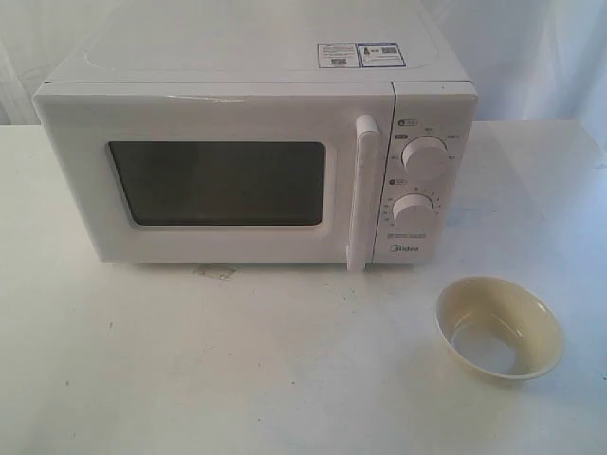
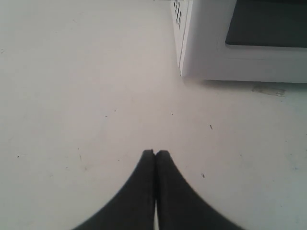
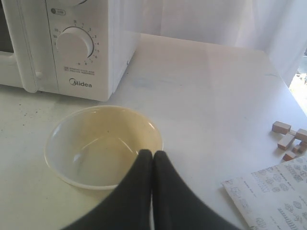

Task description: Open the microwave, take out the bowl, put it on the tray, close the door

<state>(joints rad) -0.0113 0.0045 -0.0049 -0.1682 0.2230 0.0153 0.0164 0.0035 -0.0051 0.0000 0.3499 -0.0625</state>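
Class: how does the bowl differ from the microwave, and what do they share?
The microwave is a white box; the bowl is round and cream. The microwave is far larger than the bowl. The microwave's door is shut; the bowl lies open and empty. Both rest on the white table.

This looks like a staged test bench in a lab more than a home kitchen. A microwave [image 1: 256, 161] and a bowl [image 1: 500, 327] sit on a plain white desk [image 1: 142, 379] that is scuffed and specked, with a brownish stain [image 1: 216, 272] just in front of the oven. White cloth [image 1: 531, 57] hangs as a backdrop behind it. Off to the side on the desk lie small wooden blocks [image 3: 290, 139] and a printed sheet [image 3: 273, 196].
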